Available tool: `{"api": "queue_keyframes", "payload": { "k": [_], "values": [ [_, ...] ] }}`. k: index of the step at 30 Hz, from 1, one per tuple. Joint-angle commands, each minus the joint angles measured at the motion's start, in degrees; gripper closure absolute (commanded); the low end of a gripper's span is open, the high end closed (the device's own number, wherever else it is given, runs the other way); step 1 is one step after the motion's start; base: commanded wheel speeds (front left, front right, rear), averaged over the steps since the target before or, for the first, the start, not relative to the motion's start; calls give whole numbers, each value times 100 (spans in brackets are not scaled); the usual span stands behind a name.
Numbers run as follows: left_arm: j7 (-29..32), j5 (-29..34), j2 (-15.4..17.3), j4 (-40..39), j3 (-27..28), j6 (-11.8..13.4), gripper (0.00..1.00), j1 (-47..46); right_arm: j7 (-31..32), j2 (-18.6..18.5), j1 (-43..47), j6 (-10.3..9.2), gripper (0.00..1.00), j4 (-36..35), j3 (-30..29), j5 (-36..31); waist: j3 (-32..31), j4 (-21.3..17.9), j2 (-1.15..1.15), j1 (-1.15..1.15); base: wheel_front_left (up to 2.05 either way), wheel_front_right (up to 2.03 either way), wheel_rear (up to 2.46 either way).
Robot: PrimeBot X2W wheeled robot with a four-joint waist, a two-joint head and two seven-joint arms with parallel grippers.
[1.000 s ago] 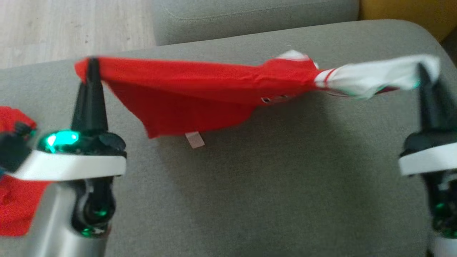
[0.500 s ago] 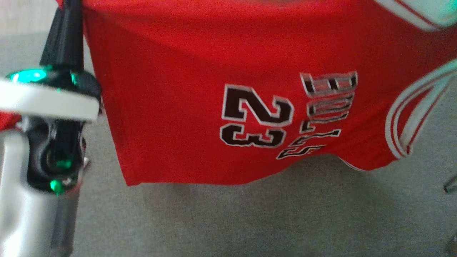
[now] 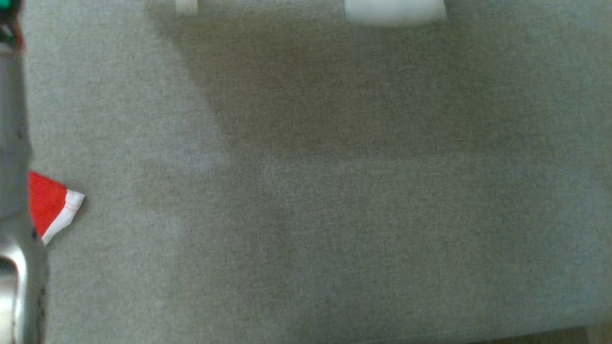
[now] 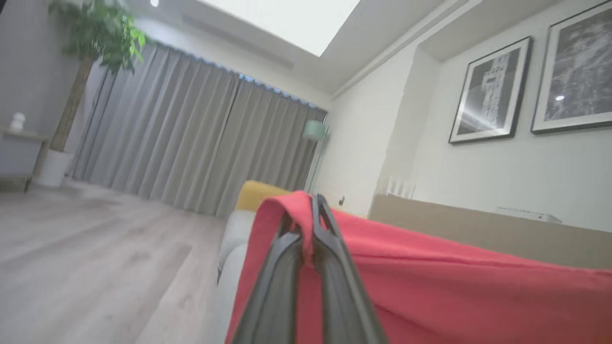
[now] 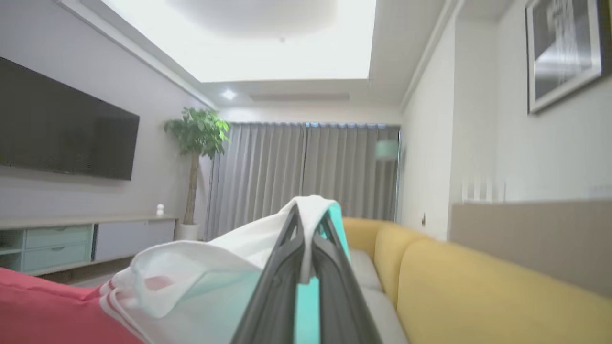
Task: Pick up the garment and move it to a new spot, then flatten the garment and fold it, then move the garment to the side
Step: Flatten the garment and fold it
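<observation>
Left gripper has its two dark fingers pressed together, pinching a fold of the red garment. The red cloth drapes over the fingertips and runs off to the right of the left wrist view, held up in the air with curtains, a potted plant and two framed pictures behind it. Right gripper is likewise clamped tight, on the garment's white end. That white cloth is bunched over the finger ends, with red-and-white striped trim leading to the red body at the lower left of the right wrist view. A yellow sofa sits just beyond, and a wall-mounted TV is on the far side. So the garment hangs between the two arms, one end in each. Head view looks down on a grey cushion with a broad shadow across its upper half. A pale forearm sits at the left edge, and just beside it a red-and-white cloth corner lies on the cushion. I cannot tell whether that corner belongs to the held piece. There is a blurred white patch at the top edge, too smeared to identify.
</observation>
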Motion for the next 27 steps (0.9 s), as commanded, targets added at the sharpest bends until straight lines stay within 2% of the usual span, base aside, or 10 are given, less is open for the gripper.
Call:
{"api": "queue_keyframes", "payload": {
  "k": [1, 5, 9, 15, 16, 19, 23, 27],
  "values": [
    [-178, 174, 340, -99, 163, -68, 100, -371, -290, -75, -362, 43, 100, -74, 35, -71, 7, 9, 0, -3, 0, 0, 0],
    [-713, 401, 304, 209, 46, -288, 100, -767, -890, -266, -781, 43, 100, 362, 291, -108, -79, 47, 0, -3, 0, 0, 0],
    [-923, 349, 177, 555, -166, -516, 100, -424, -788, -455, -407, 43, 100, 750, 563, 26, -183, 67, 0, -3, 0, 0, 0],
    [-1070, 185, 82, 1230, -561, -707, 100, 782, 181, -489, 1148, 43, 100, 1170, 744, 554, -393, 43, 0, -3, 0, 0, 0],
    [-1065, 118, 73, 1491, -685, -732, 100, 1212, 586, -435, 1729, 43, 100, 1231, 701, 770, -500, 36, 0, -3, 0, 0, 0],
    [-954, -40, 30, 1814, -858, -754, 100, 1831, 1264, -425, 2609, 43, 100, 1181, 596, 981, -727, 83, 0, -3, 0, 0, 0],
    [-641, -328, -33, 1952, -1053, -770, 100, 2627, 2091, -477, 3723, 43, 100, 728, 212, 978, -1050, 173, 0, -3, 0, 0, 0],
    [-386, -463, 42, 1743, -1233, -765, 100, 3432, 3010, -385, 4931, 43, 100, -270, -310, 784, -1423, 260, 0, -3, 0, 0, 0]
  ]
}}
